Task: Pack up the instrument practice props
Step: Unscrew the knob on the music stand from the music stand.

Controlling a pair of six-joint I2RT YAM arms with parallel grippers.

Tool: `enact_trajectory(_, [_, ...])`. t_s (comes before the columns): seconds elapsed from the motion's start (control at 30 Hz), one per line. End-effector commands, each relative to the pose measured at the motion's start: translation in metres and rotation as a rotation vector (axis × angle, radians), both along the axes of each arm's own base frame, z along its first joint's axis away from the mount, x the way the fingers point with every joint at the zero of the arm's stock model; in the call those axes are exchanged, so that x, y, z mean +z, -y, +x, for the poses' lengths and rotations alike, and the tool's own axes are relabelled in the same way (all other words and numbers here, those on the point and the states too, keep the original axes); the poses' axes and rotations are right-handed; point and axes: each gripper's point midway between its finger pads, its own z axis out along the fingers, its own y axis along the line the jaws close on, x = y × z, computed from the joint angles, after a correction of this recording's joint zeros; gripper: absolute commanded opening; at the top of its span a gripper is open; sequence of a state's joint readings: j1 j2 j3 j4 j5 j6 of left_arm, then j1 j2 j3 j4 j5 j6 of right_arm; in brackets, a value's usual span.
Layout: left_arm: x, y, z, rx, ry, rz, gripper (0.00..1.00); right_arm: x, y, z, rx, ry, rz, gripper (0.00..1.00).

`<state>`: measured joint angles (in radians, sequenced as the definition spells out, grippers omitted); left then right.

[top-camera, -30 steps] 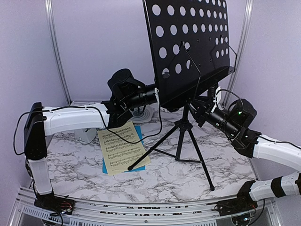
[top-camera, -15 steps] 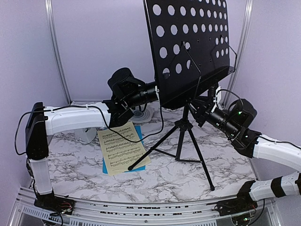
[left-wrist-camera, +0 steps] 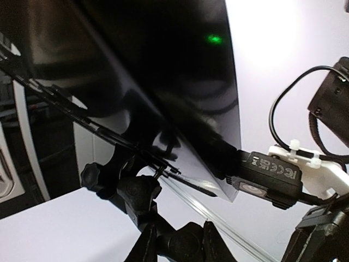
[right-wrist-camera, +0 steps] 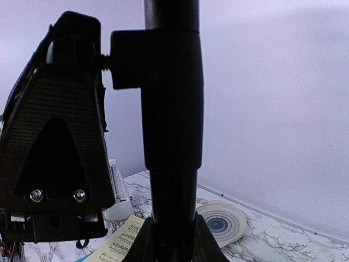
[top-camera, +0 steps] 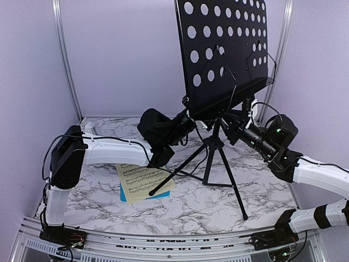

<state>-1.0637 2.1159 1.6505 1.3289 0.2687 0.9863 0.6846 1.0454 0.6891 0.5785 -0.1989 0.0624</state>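
Right hand point(top-camera: 226, 124) clamps round pole point(right-wrist-camera: 172, 136) of black perforated music stand point(top-camera: 229, 49); left hand point(top-camera: 182, 121) state unclear.

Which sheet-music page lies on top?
The yellow page, printed with notes, lies on top; the blue page only peeks out beneath its near-left edge.

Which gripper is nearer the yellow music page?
Right. The left gripper is up by the music stand; the right gripper clamps the stand's pole, lower down.

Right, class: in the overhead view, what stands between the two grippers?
In the top view, the black music stand's post, just under its hole-punched desk, stands between the left gripper and the right gripper.
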Motion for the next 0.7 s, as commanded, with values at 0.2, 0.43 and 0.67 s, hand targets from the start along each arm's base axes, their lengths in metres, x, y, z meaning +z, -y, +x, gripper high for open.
enact_trajectory(0.2, [0.019,-0.008,-0.018,-0.105,-0.298,-0.423,0.04,0.040,-0.005,-0.007,0.040,0.109,0.071,0.10])
enact_trajectory(0.43, [0.014,-0.005,-0.021,-0.042,-0.224,-0.369,0.52,0.043,-0.002,-0.010,0.032,0.117,0.071,0.09])
enact_trajectory(0.67, [-0.002,-0.009,-0.022,0.011,-0.098,-0.173,0.81,0.046,-0.001,-0.011,0.034,0.121,0.077,0.09])
